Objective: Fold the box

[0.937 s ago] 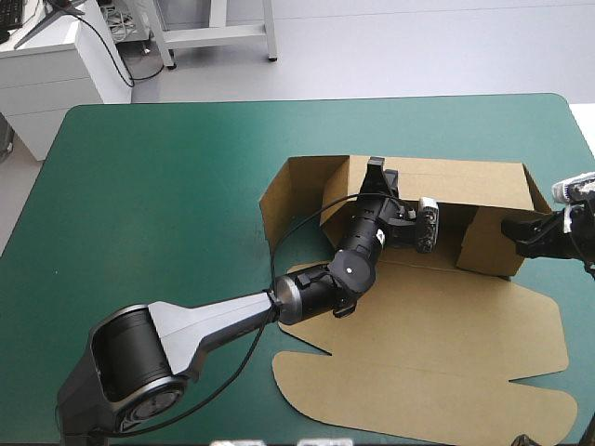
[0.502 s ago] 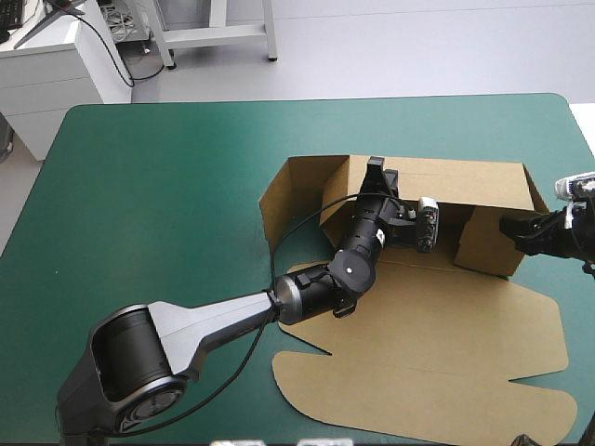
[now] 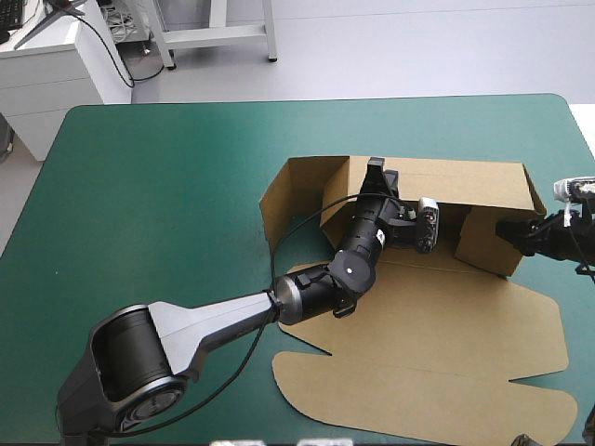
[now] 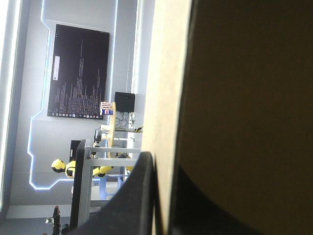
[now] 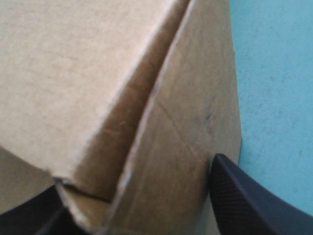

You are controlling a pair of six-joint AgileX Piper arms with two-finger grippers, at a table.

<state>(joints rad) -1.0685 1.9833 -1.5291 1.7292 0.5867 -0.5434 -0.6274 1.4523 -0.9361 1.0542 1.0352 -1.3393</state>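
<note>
"So, which step is this?"

"Raising the walls, by my reading. The box point(image 3: 437, 325) lies on the right half of the teal-green worktop point(image 3: 167, 186). Its rear wall point(image 3: 465, 175) is up, its right side wall point(image 3: 488, 243) is up, and its lid point(image 3: 418, 390) is flat on the near side. I'd put the fold about midway."

"And the next move?"

"The corner at the right wants squaring, I judge: the side wall tucked in against the rear wall while the rear wall is steadied upright. The left flap point(image 3: 279, 200) splays outward and is not yet brought in, so that side would follow."

"What are the pincers doing?"

"My left pincer point(image 3: 375, 172) is clamped on the rear wall's top edge. Its black fingers are all but together, with the board's pale edge between them. My right pincer point(image 3: 509, 229) stands apart, straddling the side wall's corner with one finger on either side. One finger seems to touch the board's outer edge, though I can't tell whether it presses. It has no grip on the board."
</note>
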